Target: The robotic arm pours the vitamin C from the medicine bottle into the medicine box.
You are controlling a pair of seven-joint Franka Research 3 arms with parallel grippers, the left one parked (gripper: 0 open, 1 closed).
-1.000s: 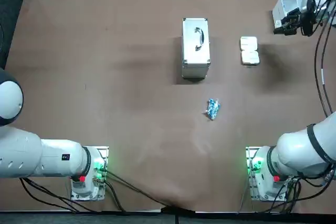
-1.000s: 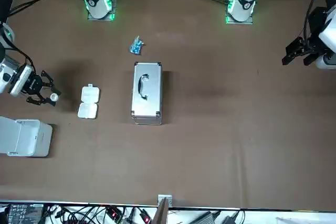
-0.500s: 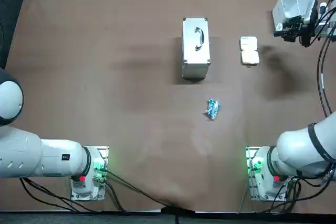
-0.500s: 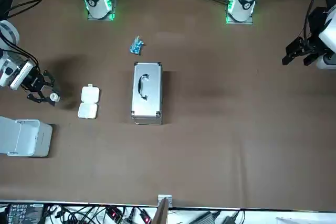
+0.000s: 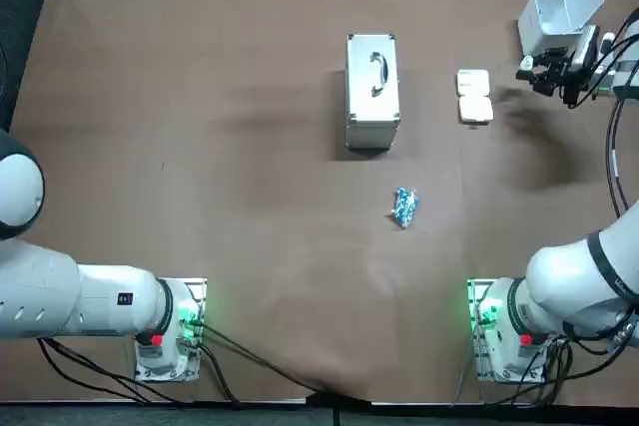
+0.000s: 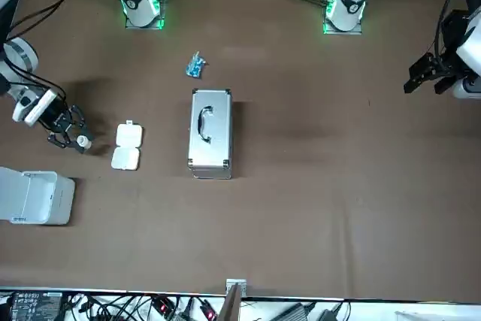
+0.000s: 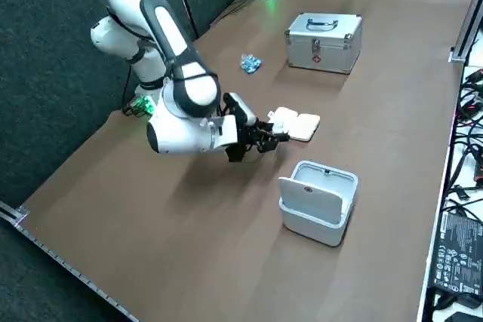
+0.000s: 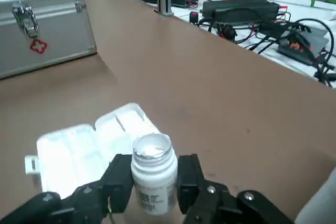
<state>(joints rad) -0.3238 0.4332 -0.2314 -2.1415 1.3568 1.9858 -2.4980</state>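
Between the closed fingers of the right gripper (image 8: 155,182) stands the medicine bottle (image 8: 152,163), upright and clamped at mid-body. It looks like light, rigid, smooth plastic, best held below the neck. Just beyond lies the medicine box (image 8: 89,142). Since a second ago, the gripper has carried the bottle nearer that box.

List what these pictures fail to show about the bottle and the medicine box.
- Medicine bottle, clamped in the right gripper: the wrist view shows only a white blur at its mouth, so whether that is tablets or a seal cannot be told.
- Bottle label: wrist view, partly covered by the fingers, print too small.
- Medicine box: near edge hidden behind the bottle and fingers; compartments too small in the top view.
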